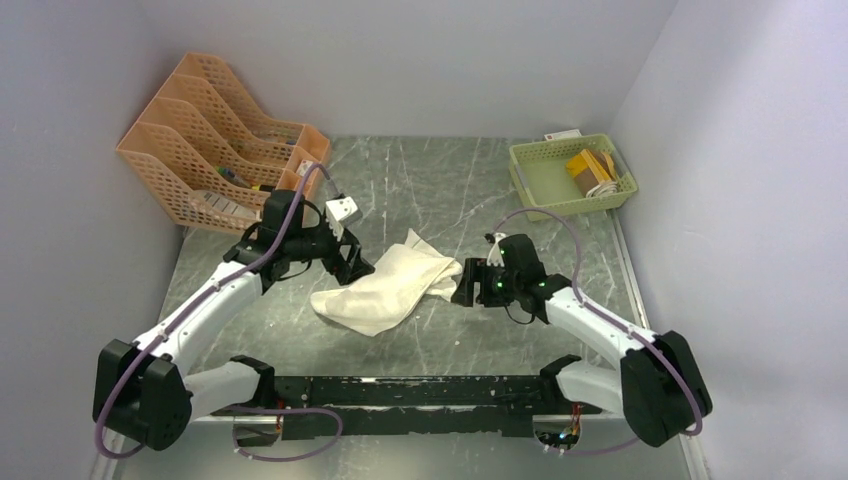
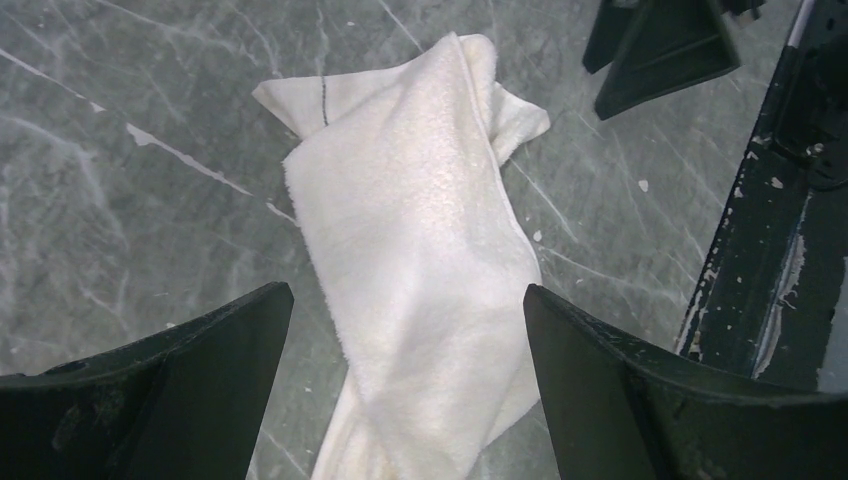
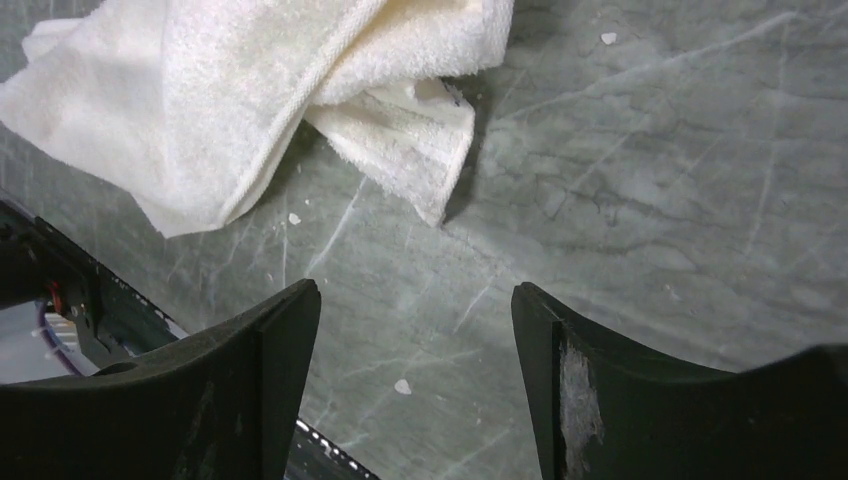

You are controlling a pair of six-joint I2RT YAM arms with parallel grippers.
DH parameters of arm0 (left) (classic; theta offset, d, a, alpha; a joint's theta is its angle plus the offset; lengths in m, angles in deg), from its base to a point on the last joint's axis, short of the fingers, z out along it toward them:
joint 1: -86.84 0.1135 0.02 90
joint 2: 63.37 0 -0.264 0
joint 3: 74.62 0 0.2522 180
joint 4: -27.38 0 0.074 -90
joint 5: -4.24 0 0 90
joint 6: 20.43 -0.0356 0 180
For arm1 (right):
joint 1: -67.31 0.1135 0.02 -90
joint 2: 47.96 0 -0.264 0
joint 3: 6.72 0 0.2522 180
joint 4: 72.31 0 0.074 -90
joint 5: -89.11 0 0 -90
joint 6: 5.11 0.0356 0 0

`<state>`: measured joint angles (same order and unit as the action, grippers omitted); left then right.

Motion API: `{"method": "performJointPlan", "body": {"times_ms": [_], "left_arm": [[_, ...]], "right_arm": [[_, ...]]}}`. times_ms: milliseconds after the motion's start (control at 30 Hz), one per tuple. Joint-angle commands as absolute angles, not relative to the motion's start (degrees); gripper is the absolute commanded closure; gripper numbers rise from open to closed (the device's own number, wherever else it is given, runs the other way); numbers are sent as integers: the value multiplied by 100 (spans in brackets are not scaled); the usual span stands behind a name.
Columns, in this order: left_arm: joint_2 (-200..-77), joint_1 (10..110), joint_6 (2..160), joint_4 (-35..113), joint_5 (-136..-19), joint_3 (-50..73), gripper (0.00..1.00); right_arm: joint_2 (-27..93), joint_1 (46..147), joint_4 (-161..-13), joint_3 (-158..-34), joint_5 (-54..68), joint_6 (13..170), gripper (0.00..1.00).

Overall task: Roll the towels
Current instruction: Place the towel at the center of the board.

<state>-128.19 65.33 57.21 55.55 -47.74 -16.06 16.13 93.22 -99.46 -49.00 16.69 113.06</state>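
Grey table [image 1: 430, 190]: white towel [image 1: 385, 290] runs lengthwise between my left pincer [image 1: 356, 268] and right pincer [image 1: 463, 283], both apart, empty; right closer.

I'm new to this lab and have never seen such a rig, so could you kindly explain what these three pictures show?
These are two robot arms bolted at the near edge of a table. The wide picture looks down from above and behind them. The other two come from a camera on each wrist, so the dark wedges at the bottom of each are that arm's own fingers. A cream-white towel lies crumpled in the middle. The left gripper and the right gripper sit on either side of it, both open and holding nothing. At the back are orange file racks on the left and a green basket on the right.
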Motion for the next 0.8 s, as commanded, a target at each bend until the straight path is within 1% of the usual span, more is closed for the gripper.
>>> {"method": "performJointPlan", "body": {"times_ms": [0,167,333,533,700,733,767], "left_arm": [[-12864,6393,5827,5445,-4452,-1591,1],[-12704,6276,5814,5561,-4531,-1589,1],[-12490,6234,5838,5522,-4694,-1697,1],[-12355,6196,5916,5388,-4790,-1775,1],[-12394,6180,5974,5204,-5122,-1926,1],[-12434,6182,5999,5189,-5191,-1925,1],[-12482,6180,6032,5172,-5270,-1897,1]], "right_arm": [[2043,9400,-8959,-4777,1851,11524,31],[2746,9510,-8201,-4692,1664,11686,40],[3237,9526,-7923,-4828,1368,11629,47],[3569,9750,-7847,-4986,1353,11468,68],[3283,10030,-8071,-4915,1240,11250,76],[3246,10084,-8105,-4914,1208,11172,81],[3250,10122,-8151,-4948,1208,11080,93]]}}
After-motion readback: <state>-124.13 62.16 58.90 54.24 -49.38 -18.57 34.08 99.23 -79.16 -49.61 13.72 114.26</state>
